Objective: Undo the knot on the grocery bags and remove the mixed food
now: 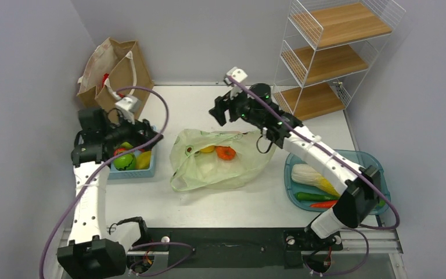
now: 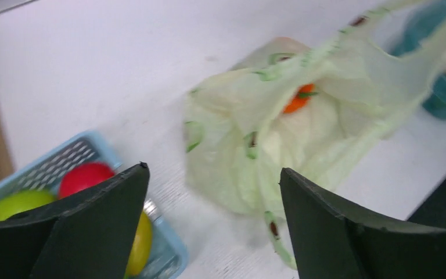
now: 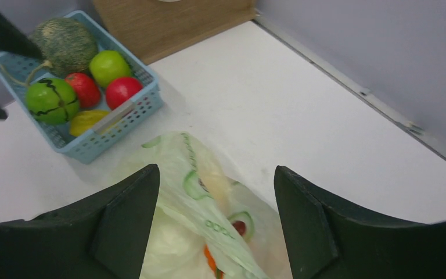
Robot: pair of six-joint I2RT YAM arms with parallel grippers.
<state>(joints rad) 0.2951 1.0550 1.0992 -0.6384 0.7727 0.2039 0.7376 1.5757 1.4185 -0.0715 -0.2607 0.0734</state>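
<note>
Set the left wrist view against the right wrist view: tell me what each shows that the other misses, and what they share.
Only the left wrist view: the teal tray at its right edge. Only the right wrist view: a netted green melon and a striped green ball in the blue basket. Both: the pale green plastic bag, that basket, and red fruit in it.

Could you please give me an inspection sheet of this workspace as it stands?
Surface: white table; no spills seen.
Job's things: plastic bag lying mid-table, orange piece inside; knot not made out; paper bag standing far left.
Clutter: basket of fruit left; tray with cabbage right.
Grippers: left gripper open, empty; right gripper open, empty, above the plastic bag.
Cables: purple cable on each side, in slack loops.
Surroundings: wire shelf, grey walls.
</note>
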